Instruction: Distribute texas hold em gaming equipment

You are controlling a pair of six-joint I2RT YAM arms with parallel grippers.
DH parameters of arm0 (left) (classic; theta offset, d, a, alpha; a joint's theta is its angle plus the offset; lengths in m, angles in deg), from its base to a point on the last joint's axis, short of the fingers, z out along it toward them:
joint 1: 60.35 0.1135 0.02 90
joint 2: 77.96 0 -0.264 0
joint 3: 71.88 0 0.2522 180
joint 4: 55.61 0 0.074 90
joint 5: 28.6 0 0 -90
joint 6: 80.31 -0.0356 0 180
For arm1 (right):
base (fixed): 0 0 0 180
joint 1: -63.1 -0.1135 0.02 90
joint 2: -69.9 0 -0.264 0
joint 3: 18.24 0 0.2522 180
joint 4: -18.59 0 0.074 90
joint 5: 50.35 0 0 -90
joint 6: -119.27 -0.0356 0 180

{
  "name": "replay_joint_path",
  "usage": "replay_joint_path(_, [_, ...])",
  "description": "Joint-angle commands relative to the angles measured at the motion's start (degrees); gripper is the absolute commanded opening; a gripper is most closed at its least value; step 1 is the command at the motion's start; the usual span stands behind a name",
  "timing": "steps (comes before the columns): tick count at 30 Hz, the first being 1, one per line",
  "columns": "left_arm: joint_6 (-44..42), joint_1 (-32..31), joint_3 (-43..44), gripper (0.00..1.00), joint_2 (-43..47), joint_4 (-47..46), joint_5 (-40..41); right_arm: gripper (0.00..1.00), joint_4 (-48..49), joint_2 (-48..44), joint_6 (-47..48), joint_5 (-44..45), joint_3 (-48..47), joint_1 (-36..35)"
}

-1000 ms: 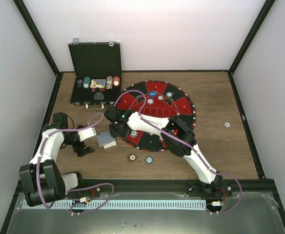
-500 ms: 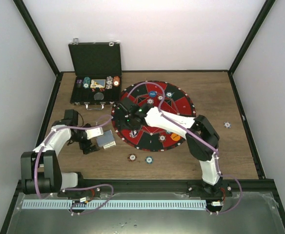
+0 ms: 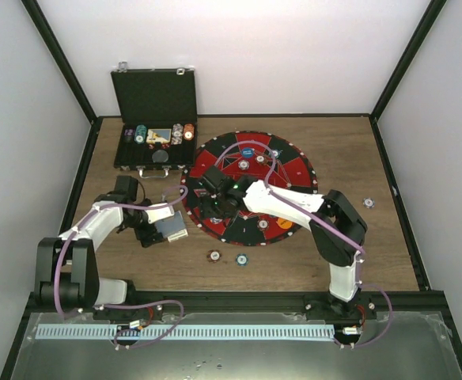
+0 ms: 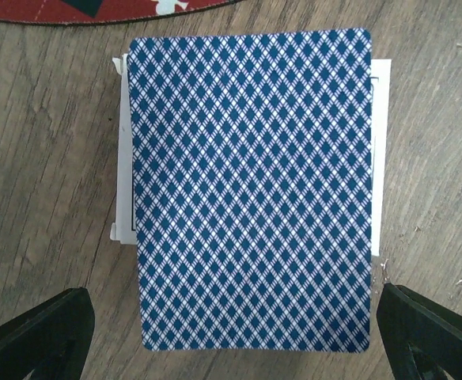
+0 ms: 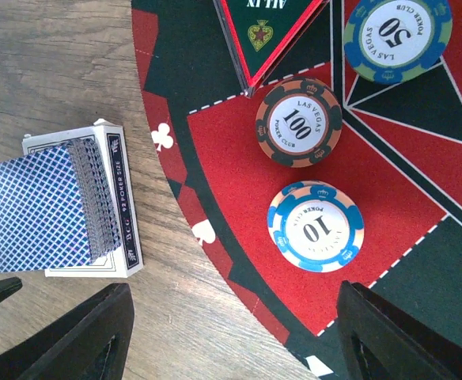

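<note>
A deck of blue-checked playing cards (image 4: 251,190) lies on its white box (image 5: 120,198) on the wood, just left of the round mat (image 3: 296,171). My left gripper (image 4: 235,336) is open, one finger either side of the deck's near end and touching nothing; from above it (image 3: 153,231) is left of the cards (image 3: 172,226). My right gripper (image 5: 231,348) is open and empty over the mat's left rim (image 5: 215,229). Ahead of it lie a blue-white "10" chip (image 5: 316,226), a brown "100" chip (image 5: 298,121) and a teal "50" chip (image 5: 399,38).
An open black case (image 3: 155,134) with chip stacks stands at the back left. A blue button (image 3: 247,151), an orange button (image 3: 284,222) and several chips lie on the mat. Two chips (image 3: 214,256) lie on the wood in front, and one chip (image 3: 369,203) far right.
My right arm has swung its elbow right, and its gripper has moved onto the mat's left part. My left gripper has closed in on the deck from the left.
</note>
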Motion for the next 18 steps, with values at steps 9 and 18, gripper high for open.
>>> replay_joint_path(9, [2.9, -1.3, -0.2, 1.0, -4.0, -2.7, 2.3, 0.72, 0.9, -4.6, -0.6, 1.1, 1.3, 0.1])
replay_joint_path(18, [3.3, -2.2, -0.2, 1.0, -6.3, -3.4, 3.2, 0.71, 0.6, -5.3, -0.6, 1.4, 1.8, 0.1])
